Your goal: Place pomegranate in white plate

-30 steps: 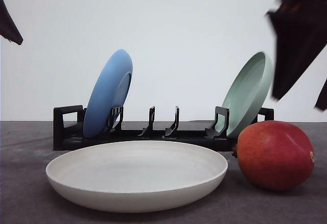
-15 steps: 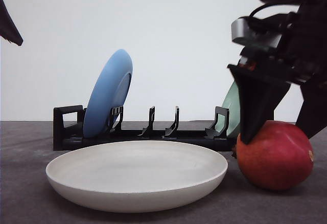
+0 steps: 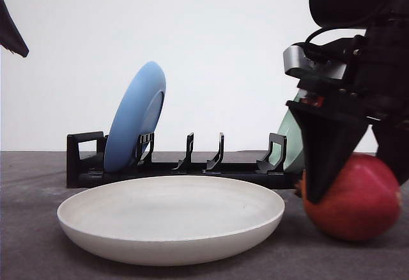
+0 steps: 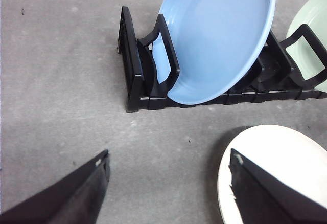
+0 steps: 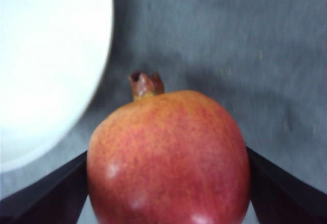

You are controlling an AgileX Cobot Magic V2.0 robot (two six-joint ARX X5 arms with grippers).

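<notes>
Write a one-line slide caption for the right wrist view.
Right gripper straddles the pomegranate on grey cloth, beside the white plate.

Right gripper [image 3: 358, 165] lowered at table's right side, fingers [image 5: 46, 196] spread wide, pointing down, one each side of pomegranate [image 3: 354, 197]; contact unclear. Left gripper [image 4: 168, 193] raised, jaws apart, nothing between them.

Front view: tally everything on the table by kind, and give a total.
Plates: 3, namely the white plate flat on the table, plus the blue plate and the pale green plate standing in the rack.
Racks: 1, the black dish rack.
Fruit: 1, the pomegranate.
Total: 5
</notes>
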